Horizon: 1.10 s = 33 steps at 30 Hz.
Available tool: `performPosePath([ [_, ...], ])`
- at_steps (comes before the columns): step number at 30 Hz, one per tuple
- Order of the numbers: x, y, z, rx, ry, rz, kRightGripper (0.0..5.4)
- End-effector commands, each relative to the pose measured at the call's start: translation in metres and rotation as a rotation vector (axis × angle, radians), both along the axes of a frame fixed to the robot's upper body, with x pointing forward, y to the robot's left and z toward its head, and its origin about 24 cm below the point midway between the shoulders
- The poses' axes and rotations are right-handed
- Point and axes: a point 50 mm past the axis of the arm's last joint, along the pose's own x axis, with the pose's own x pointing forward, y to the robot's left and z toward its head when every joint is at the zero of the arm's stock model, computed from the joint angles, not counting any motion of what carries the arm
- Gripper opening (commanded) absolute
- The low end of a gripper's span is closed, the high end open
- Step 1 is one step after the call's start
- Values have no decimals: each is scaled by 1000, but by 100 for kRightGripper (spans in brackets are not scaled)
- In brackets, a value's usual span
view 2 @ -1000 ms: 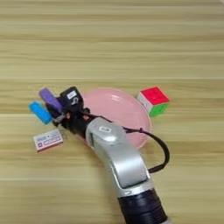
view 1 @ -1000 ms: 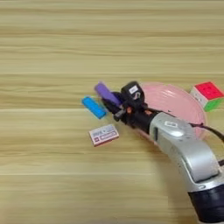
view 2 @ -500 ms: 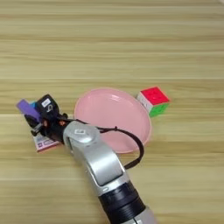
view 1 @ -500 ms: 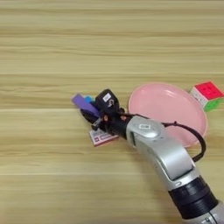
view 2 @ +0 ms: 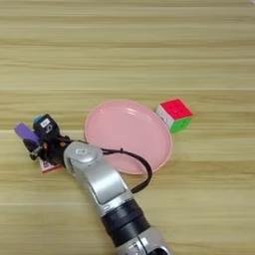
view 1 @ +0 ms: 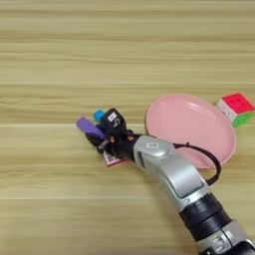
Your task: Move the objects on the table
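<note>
The purple bar [view 1: 89,127] sticks out to the left from my right gripper [view 1: 101,137], which is shut on its right end, just left of the pink plate. The black fingers [view 1: 96,143] reach under and beside the bar. Only a corner of the bright blue bar [view 1: 99,115] shows behind the gripper's black head; the rest is hidden. The right eye view shows the same purple bar [view 2: 26,132] and blue corner [view 2: 38,119]. My silver forearm [view 1: 169,172] runs in from the bottom right across the wooden table [view 1: 60,199].
A white-and-red printed box [view 1: 112,160] lies partly under the gripper. The round pink plate [view 1: 199,119] sits right of it, with a black cable looping over its front rim. A multicoloured puzzle cube [view 1: 236,108] stands beyond the plate at the right edge.
The gripper has carried the purple bar left and toward the front, past the blue bar, which is now mostly covered. The forearm has swung left across the plate's front.
</note>
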Motion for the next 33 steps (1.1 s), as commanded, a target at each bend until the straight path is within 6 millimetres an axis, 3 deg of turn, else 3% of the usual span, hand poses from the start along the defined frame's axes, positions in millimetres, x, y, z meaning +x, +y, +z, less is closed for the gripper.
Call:
performPosePath([
  [1, 17, 9, 27, 47, -127, 2, 143],
  [13, 21, 6, 13, 21, -98, -7, 143],
  [14, 21, 6, 13, 19, -98, -8, 179],
  [26, 21, 5, 11, 12, -97, -9, 321],
  [33, 13, 7, 21, 31, -137, 13, 434],
])
